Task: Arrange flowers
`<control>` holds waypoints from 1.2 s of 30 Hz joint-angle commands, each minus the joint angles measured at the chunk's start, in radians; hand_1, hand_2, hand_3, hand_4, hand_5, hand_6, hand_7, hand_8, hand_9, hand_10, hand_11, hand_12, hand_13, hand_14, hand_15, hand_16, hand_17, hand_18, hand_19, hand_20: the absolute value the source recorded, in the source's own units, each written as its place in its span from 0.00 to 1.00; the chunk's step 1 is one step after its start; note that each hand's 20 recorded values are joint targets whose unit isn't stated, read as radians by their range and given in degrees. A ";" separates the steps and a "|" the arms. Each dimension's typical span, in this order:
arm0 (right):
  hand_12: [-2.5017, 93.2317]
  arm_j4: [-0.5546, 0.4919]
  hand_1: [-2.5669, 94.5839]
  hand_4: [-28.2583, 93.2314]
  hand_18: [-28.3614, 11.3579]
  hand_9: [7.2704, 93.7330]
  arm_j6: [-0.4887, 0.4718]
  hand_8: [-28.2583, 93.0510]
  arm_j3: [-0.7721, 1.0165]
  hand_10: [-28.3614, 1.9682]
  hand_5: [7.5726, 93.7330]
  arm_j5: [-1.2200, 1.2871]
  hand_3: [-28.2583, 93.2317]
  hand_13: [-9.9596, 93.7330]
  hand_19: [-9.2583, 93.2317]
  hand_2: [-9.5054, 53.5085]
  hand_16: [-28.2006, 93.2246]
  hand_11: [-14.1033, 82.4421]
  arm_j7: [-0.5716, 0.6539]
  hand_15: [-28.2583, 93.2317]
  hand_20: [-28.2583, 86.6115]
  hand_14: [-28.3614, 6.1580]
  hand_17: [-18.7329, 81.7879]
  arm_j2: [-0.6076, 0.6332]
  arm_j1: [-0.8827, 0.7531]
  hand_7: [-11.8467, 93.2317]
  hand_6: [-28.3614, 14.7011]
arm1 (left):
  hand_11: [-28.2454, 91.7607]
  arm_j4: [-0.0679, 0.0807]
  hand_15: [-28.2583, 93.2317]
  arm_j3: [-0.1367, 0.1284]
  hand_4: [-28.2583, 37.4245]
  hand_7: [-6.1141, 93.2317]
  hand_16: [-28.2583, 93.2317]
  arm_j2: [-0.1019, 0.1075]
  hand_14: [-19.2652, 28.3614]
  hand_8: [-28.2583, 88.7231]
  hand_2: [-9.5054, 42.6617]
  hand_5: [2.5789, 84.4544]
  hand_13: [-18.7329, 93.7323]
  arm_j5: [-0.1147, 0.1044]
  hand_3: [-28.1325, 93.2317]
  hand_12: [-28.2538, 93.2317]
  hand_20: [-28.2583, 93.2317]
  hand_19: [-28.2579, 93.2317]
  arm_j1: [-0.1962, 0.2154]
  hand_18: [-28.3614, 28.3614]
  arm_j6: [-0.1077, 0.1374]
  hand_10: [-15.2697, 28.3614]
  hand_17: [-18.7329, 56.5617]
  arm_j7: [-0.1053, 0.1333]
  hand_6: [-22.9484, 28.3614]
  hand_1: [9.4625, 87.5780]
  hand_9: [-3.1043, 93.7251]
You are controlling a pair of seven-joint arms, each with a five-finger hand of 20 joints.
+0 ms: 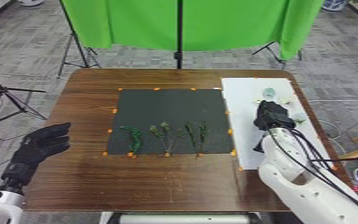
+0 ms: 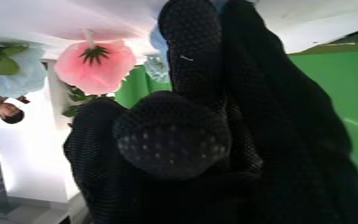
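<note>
Lying on the white sheet (image 1: 246, 132), a pale flower (image 1: 269, 92) sat beyond the right hand (image 1: 271, 116), with a pink flower (image 2: 91, 70) near that glove in the wrist view, though I couldn't tell whether the hand was pinching anything. Green sprigs (image 1: 167, 136) lay in three groups along the near part of the dark mat (image 1: 167, 107), so the greenery looked set out and the blooms left to add, while the left hand (image 1: 44, 145) waited loosely spread. Round the brown table (image 1: 184, 182) ran grey flooring (image 1: 33, 60), and a green cloth (image 1: 140, 25) hung beyond.
</note>
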 commanded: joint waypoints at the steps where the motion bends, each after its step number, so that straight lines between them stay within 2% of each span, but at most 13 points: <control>1: 0.46 -0.048 0.72 0.17 0.53 1.00 0.114 0.37 0.012 0.61 0.85 -0.015 0.63 1.00 1.00 0.00 0.43 0.29 -0.013 0.74 0.62 0.84 0.90 0.016 -0.009 0.29 0.56 | 0.43 0.002 0.43 -0.018 0.29 0.23 0.23 -0.006 0.71 0.17 0.18 0.48 0.48 -0.011 0.76 0.33 0.44 0.39 0.027 0.74 0.029 0.60 0.42 0.007 0.50 0.55 0.41; 4: 0.46 -0.113 0.72 0.17 0.53 1.00 0.155 0.37 0.025 0.61 0.86 -0.002 0.64 1.00 1.00 0.00 0.43 0.30 -0.025 0.74 0.62 0.84 0.91 0.027 0.026 0.29 0.55 | 0.43 0.002 0.43 -0.033 0.29 0.23 0.23 -0.010 0.72 0.17 0.17 0.48 0.48 -0.024 0.76 0.33 0.44 0.40 0.041 0.74 0.050 0.61 0.42 0.015 0.51 0.53 0.41; 7: 0.46 -0.180 0.72 0.16 0.53 1.00 0.211 0.37 0.014 0.61 0.86 0.077 0.64 1.00 1.00 0.00 0.43 0.30 -0.061 0.74 0.62 0.84 0.91 0.029 0.085 0.29 0.55 | 0.43 0.001 0.43 -0.053 0.29 0.23 0.23 -0.015 0.73 0.17 0.17 0.49 0.49 -0.051 0.76 0.33 0.44 0.40 0.062 0.74 0.078 0.61 0.42 0.020 0.52 0.51 0.42; 12: 0.46 -0.202 0.72 0.16 0.53 1.00 0.268 0.37 -0.103 0.62 0.86 0.356 0.65 1.00 1.00 0.00 0.43 0.30 -0.247 0.74 0.63 0.84 0.91 -0.033 0.266 0.30 0.55 | 0.43 0.003 0.44 -0.077 0.29 0.22 0.22 -0.029 0.74 0.17 0.17 0.50 0.50 -0.097 0.75 0.33 0.44 0.39 0.093 0.74 0.134 0.62 0.42 0.043 0.52 0.50 0.43; 14: 0.46 -0.178 0.71 0.16 0.53 1.00 0.254 0.37 -0.167 0.62 0.86 0.487 0.65 1.00 1.00 0.00 0.44 0.30 -0.319 0.74 0.63 0.85 0.91 -0.081 0.351 0.30 0.55 | 0.43 0.008 0.44 -0.070 0.28 0.22 0.22 -0.028 0.74 0.17 0.17 0.50 0.50 -0.120 0.75 0.33 0.44 0.39 0.093 0.74 0.156 0.62 0.42 0.054 0.52 0.50 0.44; 16: 0.47 -0.141 0.71 0.16 0.53 1.00 0.227 0.37 -0.235 0.62 0.86 0.543 0.65 1.00 1.00 0.00 0.44 0.30 -0.376 0.74 0.63 0.85 0.91 -0.129 0.426 0.30 0.55 | 0.43 0.017 0.45 -0.055 0.28 0.22 0.22 -0.024 0.74 0.17 0.18 0.50 0.50 -0.132 0.75 0.33 0.44 0.39 0.081 0.74 0.163 0.63 0.42 0.062 0.53 0.50 0.45; 18: 0.47 -0.100 0.71 0.16 0.53 1.00 0.206 0.36 -0.297 0.62 0.86 0.606 0.66 1.00 1.00 0.00 0.44 0.30 -0.424 0.74 0.63 0.85 0.90 -0.173 0.486 0.30 0.55 | 0.44 0.033 0.45 -0.028 0.28 0.22 0.22 -0.015 0.75 0.18 0.21 0.51 0.51 -0.147 0.76 0.33 0.43 0.39 0.058 0.74 0.161 0.63 0.42 0.069 0.53 0.49 0.46; 19: 0.47 -0.078 0.71 0.15 0.53 1.00 0.162 0.36 -0.307 0.62 0.86 0.618 0.66 1.00 1.00 0.00 0.44 0.30 -0.446 0.74 0.64 0.85 0.90 -0.204 0.497 0.31 0.56 | 0.44 0.036 0.45 -0.021 0.28 0.22 0.22 -0.016 0.76 0.18 0.23 0.52 0.51 -0.152 0.76 0.33 0.43 0.39 0.054 0.74 0.154 0.64 0.42 0.072 0.53 0.47 0.46; 25: 0.48 0.034 0.69 0.13 0.51 1.00 0.086 0.35 -0.403 0.65 0.85 0.705 0.68 1.00 1.00 0.00 0.45 0.28 -0.517 0.73 0.66 0.84 0.89 -0.332 0.516 0.33 0.58 | 0.44 0.072 0.46 0.042 0.25 0.21 0.22 -0.001 0.78 0.18 0.27 0.54 0.53 -0.147 0.77 0.33 0.43 0.39 0.004 0.75 0.134 0.66 0.42 0.081 0.54 0.42 0.50; 26: 0.48 0.048 0.69 0.13 0.51 1.00 0.072 0.35 -0.416 0.65 0.85 0.709 0.69 1.00 1.00 0.00 0.45 0.28 -0.522 0.73 0.66 0.83 0.89 -0.349 0.513 0.33 0.58 | 0.44 0.073 0.46 0.044 0.25 0.21 0.22 0.000 0.78 0.18 0.27 0.54 0.53 -0.133 0.77 0.33 0.43 0.39 -0.001 0.75 0.126 0.66 0.42 0.075 0.54 0.42 0.50; 28: 0.48 0.070 0.69 0.13 0.50 1.00 0.049 0.35 -0.446 0.65 0.85 0.721 0.69 1.00 1.00 0.00 0.46 0.28 -0.534 0.73 0.67 0.83 0.89 -0.375 0.511 0.33 0.58 | 0.44 0.073 0.46 0.051 0.24 0.21 0.22 0.000 0.79 0.18 0.28 0.54 0.53 -0.104 0.77 0.33 0.43 0.39 -0.007 0.75 0.130 0.67 0.42 0.073 0.54 0.40 0.51; 33: 0.47 0.112 0.68 0.12 0.49 0.99 0.007 0.33 -0.529 0.66 0.83 0.713 0.70 1.00 1.00 0.00 0.47 0.26 -0.545 0.73 0.69 0.83 0.88 -0.407 0.514 0.35 0.61 | 0.44 0.084 0.46 0.060 0.24 0.20 0.22 0.013 0.79 0.18 0.27 0.54 0.53 -0.104 0.78 0.33 0.43 0.39 -0.028 0.75 0.114 0.67 0.42 0.078 0.55 0.38 0.51; 36: 0.47 0.134 0.68 0.12 0.48 0.99 0.005 0.32 -0.561 0.66 0.82 0.693 0.70 1.00 1.00 0.00 0.47 0.25 -0.538 0.72 0.69 0.83 0.87 -0.421 0.511 0.36 0.62 | 0.44 0.088 0.46 0.070 0.24 0.20 0.22 0.017 0.80 0.18 0.27 0.54 0.53 -0.108 0.78 0.33 0.43 0.39 -0.038 0.75 0.116 0.67 0.42 0.082 0.55 0.38 0.51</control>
